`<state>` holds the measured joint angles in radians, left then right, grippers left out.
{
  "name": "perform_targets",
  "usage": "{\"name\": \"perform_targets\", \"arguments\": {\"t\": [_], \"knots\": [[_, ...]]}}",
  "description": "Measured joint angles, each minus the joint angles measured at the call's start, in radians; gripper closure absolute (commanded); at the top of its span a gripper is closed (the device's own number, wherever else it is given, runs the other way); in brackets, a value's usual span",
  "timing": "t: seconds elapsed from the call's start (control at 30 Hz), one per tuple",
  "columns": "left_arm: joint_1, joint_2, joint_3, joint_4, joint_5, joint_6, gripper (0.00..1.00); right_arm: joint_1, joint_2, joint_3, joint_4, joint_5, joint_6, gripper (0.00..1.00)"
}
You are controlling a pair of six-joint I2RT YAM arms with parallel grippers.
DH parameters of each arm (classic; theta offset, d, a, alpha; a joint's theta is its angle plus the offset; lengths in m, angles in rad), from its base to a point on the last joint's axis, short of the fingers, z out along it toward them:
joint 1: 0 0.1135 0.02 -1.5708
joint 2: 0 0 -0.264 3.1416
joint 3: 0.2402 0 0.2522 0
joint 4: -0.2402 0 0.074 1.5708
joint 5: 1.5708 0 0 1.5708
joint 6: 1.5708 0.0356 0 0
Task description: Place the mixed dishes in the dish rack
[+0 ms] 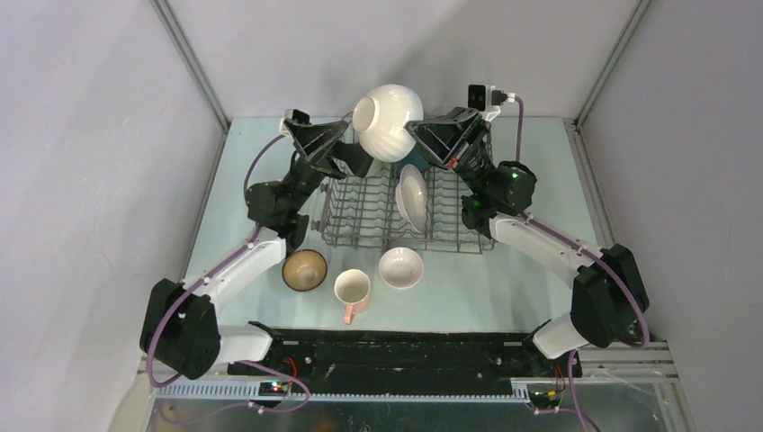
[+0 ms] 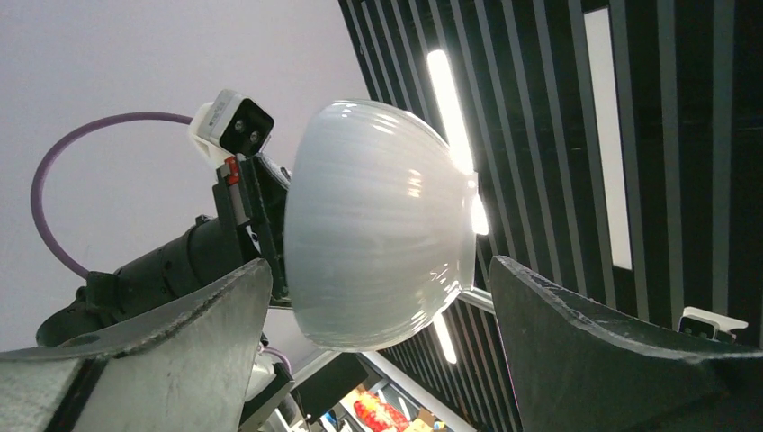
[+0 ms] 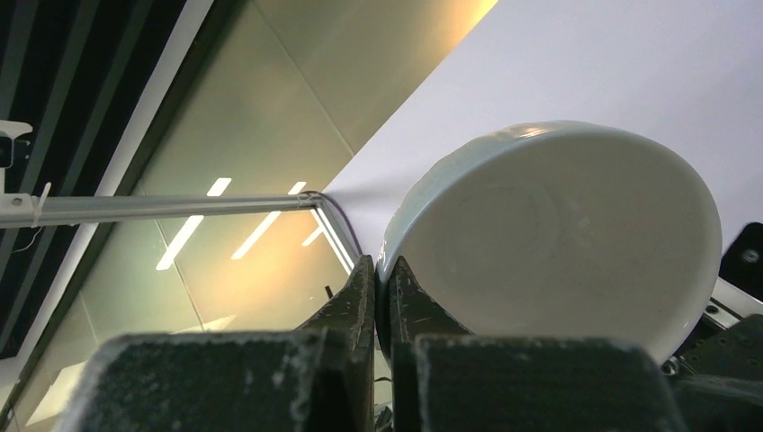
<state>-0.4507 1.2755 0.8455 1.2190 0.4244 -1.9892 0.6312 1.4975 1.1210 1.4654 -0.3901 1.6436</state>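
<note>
- The right gripper [image 3: 381, 270] is pressed together on the thin rim of the big white bowl [image 1: 389, 121]. The bowl hangs in the air at the top centre of the overhead view, over the far side of the dish rack [image 1: 355, 211]. One pinch on the edge of a glazed, heavy-looking bowl is a weak hold, so it may swivel in the grip or slide out.
- The left gripper [image 1: 349, 155] is spread wide, a finger on either side of the bowl's rounded wall. From its wrist view neither finger seems to touch. If it closes on that curve, I'd expect the bowl to squirt away or be twisted against the other pinch.
- If the bowl drops, it lands on the wire tines or on the shallow white bowl [image 1: 412, 196] standing on edge in the rack below. Either could chip.
- The two wrists are crowded together up there, and a careless turn could knock one into the other.
- The bowl is broad, so on the way down it may perch on top of the tines or lean on the standing bowl instead of seating.
- The brown bowl [image 1: 304, 269], pink mug [image 1: 353, 292] and small white bowl [image 1: 401, 267] wait on the worktop [image 1: 504, 279] just in front of the rack. A low arm sweep could clip them.
</note>
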Motion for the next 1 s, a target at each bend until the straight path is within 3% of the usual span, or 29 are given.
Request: {"name": "perform_targets", "arguments": {"t": [0.23,0.3,0.37,0.4,0.43,0.5,0.53,0.57,0.67,0.77,1.0], "knots": [[-0.003,0.000,0.000,-0.015,0.003,0.012,0.12,0.002,0.042,0.000,-0.019,-0.008,0.006,1.00],[-0.003,0.000,0.000,-0.028,0.006,0.019,0.23,0.002,0.048,0.000,-0.021,-0.009,0.006,1.00],[-0.003,-0.001,0.000,-0.036,0.007,0.024,0.51,0.002,0.050,0.000,-0.019,-0.010,0.006,1.00],[-0.004,-0.002,0.000,-0.037,0.006,0.021,0.57,0.002,0.050,0.000,-0.017,-0.011,0.005,0.95],[-0.004,-0.006,0.000,-0.035,0.004,0.018,0.71,0.002,0.050,0.000,-0.012,-0.014,0.005,0.89],[-0.004,-0.013,0.000,-0.040,0.004,0.019,0.86,0.002,0.050,0.000,-0.005,-0.017,0.005,0.68],[-0.004,-0.014,0.000,-0.039,0.005,0.027,0.90,0.002,0.050,0.001,-0.001,-0.018,0.003,0.53],[-0.003,-0.015,0.000,-0.040,0.006,0.035,0.96,0.002,0.050,0.002,0.003,-0.019,0.000,0.47],[-0.001,-0.015,0.000,-0.057,0.009,0.060,1.00,-0.008,0.050,0.004,0.010,-0.024,-0.004,0.20],[0.010,-0.019,-0.005,-0.084,0.016,0.090,1.00,-0.036,0.039,-0.009,0.011,-0.025,-0.011,0.06],[0.075,-0.042,-0.026,-0.151,0.024,0.163,1.00,-0.143,-0.072,-0.187,-0.054,-0.015,-0.028,0.00]]}}
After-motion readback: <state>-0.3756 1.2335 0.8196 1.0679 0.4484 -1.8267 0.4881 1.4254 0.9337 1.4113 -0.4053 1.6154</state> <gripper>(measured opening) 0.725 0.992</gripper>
